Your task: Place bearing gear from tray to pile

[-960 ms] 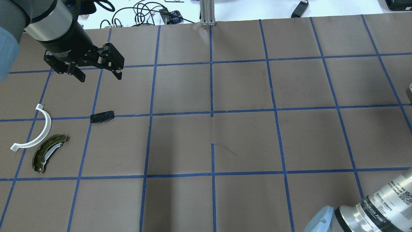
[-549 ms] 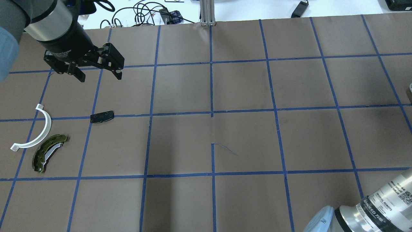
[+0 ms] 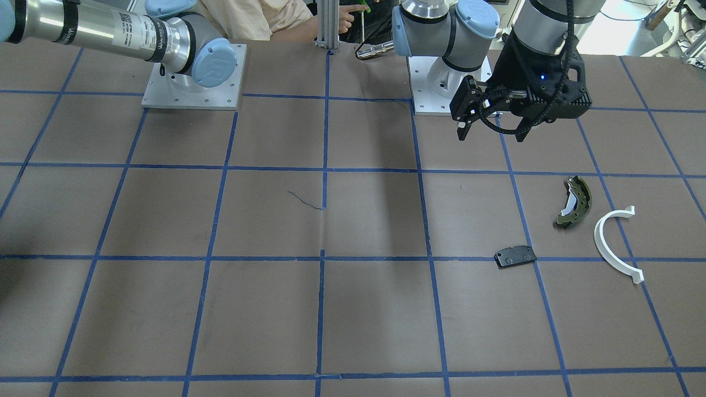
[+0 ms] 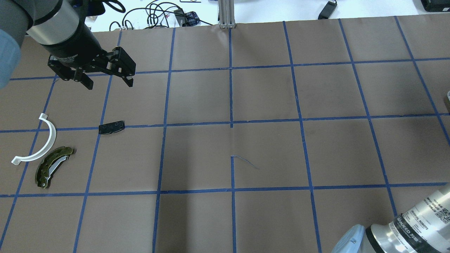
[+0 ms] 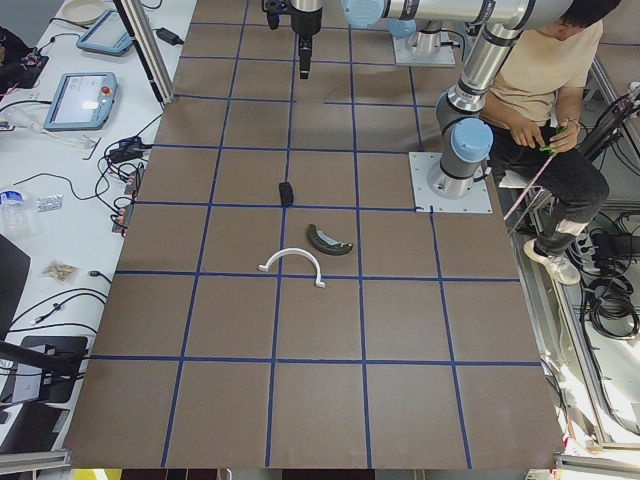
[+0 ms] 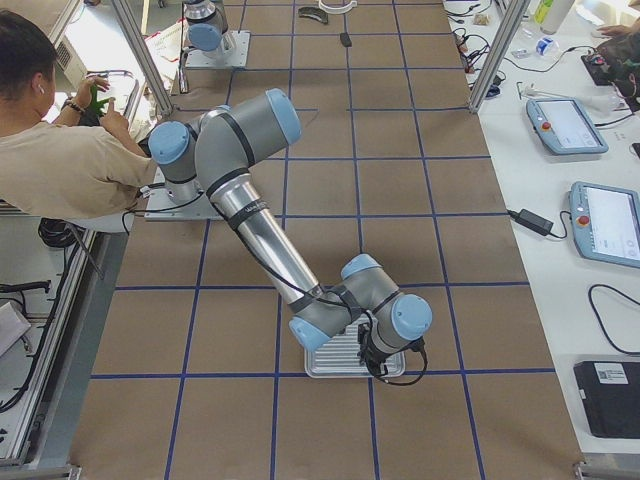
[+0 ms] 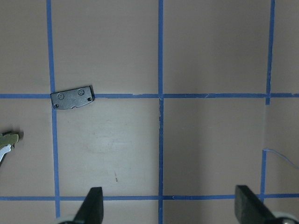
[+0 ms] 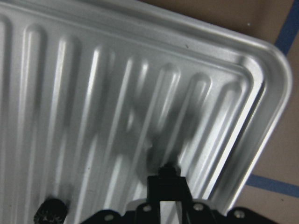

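Observation:
The pile lies on the brown table at my left: an olive-green brake shoe (image 4: 52,167), a white half-ring arc (image 4: 42,140) and a flat black pad (image 4: 111,127). They also show in the front view: shoe (image 3: 575,201), arc (image 3: 612,242), pad (image 3: 515,256). My left gripper (image 4: 107,82) hovers open and empty beyond the pad (image 7: 72,97). My right gripper (image 8: 168,186) is closing on a small black part between its fingers, just above the ribbed silver tray (image 8: 261,93). A small black toothed bearing gear (image 8: 50,212) lies in the tray to the left of the fingers. The tray (image 6: 330,368) sits near the table's right end.
An aluminium post (image 4: 226,14) stands at the far table edge, with cables beside it. Both arms' base plates (image 3: 193,77) sit on the robot's side. A seated operator (image 6: 60,160) is beside the bases. Tablets (image 6: 610,220) lie on the white side table.

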{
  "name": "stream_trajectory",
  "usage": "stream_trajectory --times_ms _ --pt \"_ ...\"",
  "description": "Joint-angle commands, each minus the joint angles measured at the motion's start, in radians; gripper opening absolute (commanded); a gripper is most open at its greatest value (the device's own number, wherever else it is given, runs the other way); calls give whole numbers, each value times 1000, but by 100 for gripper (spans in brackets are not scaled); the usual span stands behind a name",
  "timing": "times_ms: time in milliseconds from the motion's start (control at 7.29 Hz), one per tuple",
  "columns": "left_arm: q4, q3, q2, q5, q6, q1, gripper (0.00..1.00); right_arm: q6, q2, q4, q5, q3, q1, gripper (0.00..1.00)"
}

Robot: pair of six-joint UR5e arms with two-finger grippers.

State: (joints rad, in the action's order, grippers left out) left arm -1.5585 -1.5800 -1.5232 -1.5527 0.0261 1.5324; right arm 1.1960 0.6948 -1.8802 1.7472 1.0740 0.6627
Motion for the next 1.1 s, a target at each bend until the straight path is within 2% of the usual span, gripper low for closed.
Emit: stream_trajectory --times_ms 0,412,686,960 --pt "0 2 0 0 0 0 100 1 14 19 0 -5 0 0" --pt "0 2 0 -1 0 0 100 -35 121 140 -37 0 85 0" --pt "0 0 0 -1 0 0 100 -192 214 316 -116 18 158 0" --pt "0 0 0 -1 0 0 100 -370 325 355 -117 93 266 0"
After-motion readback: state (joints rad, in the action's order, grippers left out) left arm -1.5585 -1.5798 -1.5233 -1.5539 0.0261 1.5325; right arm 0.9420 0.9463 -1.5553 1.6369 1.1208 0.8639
